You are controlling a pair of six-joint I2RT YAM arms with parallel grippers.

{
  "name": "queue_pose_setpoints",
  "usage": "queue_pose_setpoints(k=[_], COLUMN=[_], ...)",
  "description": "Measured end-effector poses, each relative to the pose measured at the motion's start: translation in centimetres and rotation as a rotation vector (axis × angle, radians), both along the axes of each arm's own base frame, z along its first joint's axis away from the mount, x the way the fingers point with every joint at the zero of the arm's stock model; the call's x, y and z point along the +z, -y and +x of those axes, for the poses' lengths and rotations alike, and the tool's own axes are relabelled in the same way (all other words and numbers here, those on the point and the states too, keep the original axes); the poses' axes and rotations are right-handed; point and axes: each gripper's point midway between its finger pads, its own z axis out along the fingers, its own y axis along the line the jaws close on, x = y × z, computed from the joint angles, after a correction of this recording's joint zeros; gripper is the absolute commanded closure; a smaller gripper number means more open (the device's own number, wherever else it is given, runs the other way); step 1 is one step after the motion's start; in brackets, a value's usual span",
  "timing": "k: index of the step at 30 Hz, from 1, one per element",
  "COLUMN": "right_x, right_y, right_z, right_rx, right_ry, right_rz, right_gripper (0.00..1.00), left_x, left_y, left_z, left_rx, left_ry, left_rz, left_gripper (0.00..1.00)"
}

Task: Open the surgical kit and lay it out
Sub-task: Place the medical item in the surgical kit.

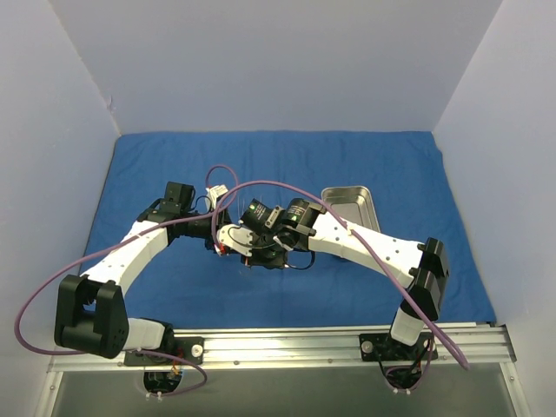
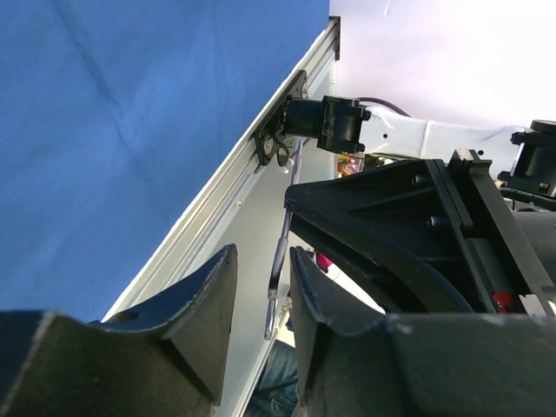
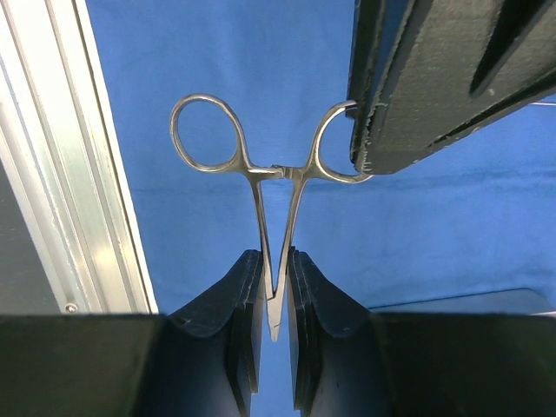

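Drape (image 1: 156, 174) laid flat, rail (image 1: 287, 343) along its near edge. Tray (image 1: 350, 207) on drape, right of ctr, toward back. Instrument (image 3: 274, 208) above mid-drape, left of tray: tip btwn right gripper (image 3: 274, 261) jaws, left gripper (image 2: 263, 254) at one ring.

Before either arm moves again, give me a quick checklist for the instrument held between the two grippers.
1. Right gripper shut on the instrument near its tips: ok.
2. Left gripper closed on a ring handle: not ok, its jaws stand apart with the instrument between them.
3. Drape spread flat over the table: ok.
4. Tray uncovered and empty: ok.
5. Other instruments located: cannot tell, only part of one shows.
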Motion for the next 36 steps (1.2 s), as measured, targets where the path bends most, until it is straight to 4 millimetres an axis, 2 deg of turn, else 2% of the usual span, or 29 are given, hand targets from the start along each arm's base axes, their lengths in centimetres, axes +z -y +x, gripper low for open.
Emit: queue_pose_setpoints(k=[4, 7, 9, 12, 13, 14, 17, 18, 19, 23, 29, 33, 36], right_x=[0.0, 0.0, 0.0, 0.0, -0.1, -0.1, 0.0, 0.1, 0.2, 1.0, 4.2, 5.7, 6.2], right_y=[0.0, 0.0, 0.0, 0.0, -0.1, -0.1, -0.2, -0.2, -0.2, 1.2, 4.9, 7.1, 7.6], right_z=[0.0, 0.0, 0.0, 0.0, 0.1, 0.2, 0.8, 1.3, 2.0, 6.3, 13.0, 14.8, 15.1], right_rx=[0.001, 0.002, 0.002, -0.003, -0.008, -0.021, -0.082, -0.121, -0.160, -0.382, -0.688, -0.807, -0.845], right_ry=[0.000, 0.000, -0.001, -0.002, -0.003, -0.005, -0.013, -0.016, -0.018, -0.007, 0.048, 0.059, 0.055], right_rz=[0.000, 0.000, -0.001, 0.000, 0.002, 0.004, 0.023, 0.039, 0.053, 0.109, 0.208, 0.253, 0.278], right_gripper=[1.00, 1.00, 1.00, 0.99, 0.89, 0.68, 0.55, 0.50, 0.37, 0.30, 0.27, 0.27, 0.27], left_x=[0.2, 0.6, 0.8, 1.1, 1.1, 1.1, 1.0, 0.9, 0.8, 0.5, 0.7, 0.9, 0.4], left_y=[0.1, 0.2, 0.2, 0.2, 0.2, 0.1, -0.3, -0.7, -1.2, -3.8, -5.7, -7.3, -9.8], left_z=[-0.2, -0.4, -0.5, -0.6, -0.6, -0.6, 0.1, 0.6, 1.2, 4.5, 9.2, 12.2, 14.2], left_rx=[-0.005, -0.008, -0.011, -0.010, -0.006, -0.001, 0.045, 0.080, 0.116, 0.301, 0.468, 0.576, 0.694], left_ry=[0.002, 0.009, 0.017, 0.030, 0.035, 0.040, 0.059, 0.072, 0.088, 0.137, 0.226, 0.305, 0.358], left_rz=[-0.005, -0.010, -0.014, -0.016, -0.013, -0.010, 0.011, 0.014, 0.015, 0.010, -0.022, -0.044, -0.039], left_gripper=[0.69, 0.83, 0.98, 0.98, 0.98, 0.98, 0.98, 0.98, 0.98, 0.98, 0.98, 0.98, 0.98])
